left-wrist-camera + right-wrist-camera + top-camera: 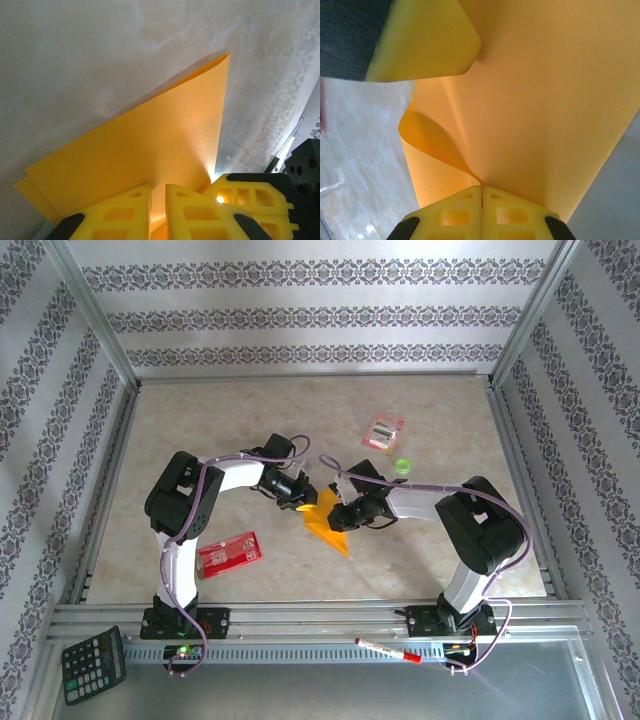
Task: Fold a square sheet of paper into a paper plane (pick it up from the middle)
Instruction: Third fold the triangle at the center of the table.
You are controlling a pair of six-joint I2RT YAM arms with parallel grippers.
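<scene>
Orange paper [330, 528] was between the two grippers, doubled over. The right gripper [481, 200] was shut tight on its edge. The left gripper [158, 197] was part open around it, just beside the right one. Past the right gripper sat a small green thing [402, 466], then a pink-and-white packet [383, 430] farther off.

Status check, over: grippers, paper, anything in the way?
Left gripper part open around the sheet of paper, right gripper shut on it. Sheet doubled over between them. Nearest clutter: red packet by the left arm, apart from the sheet.
</scene>
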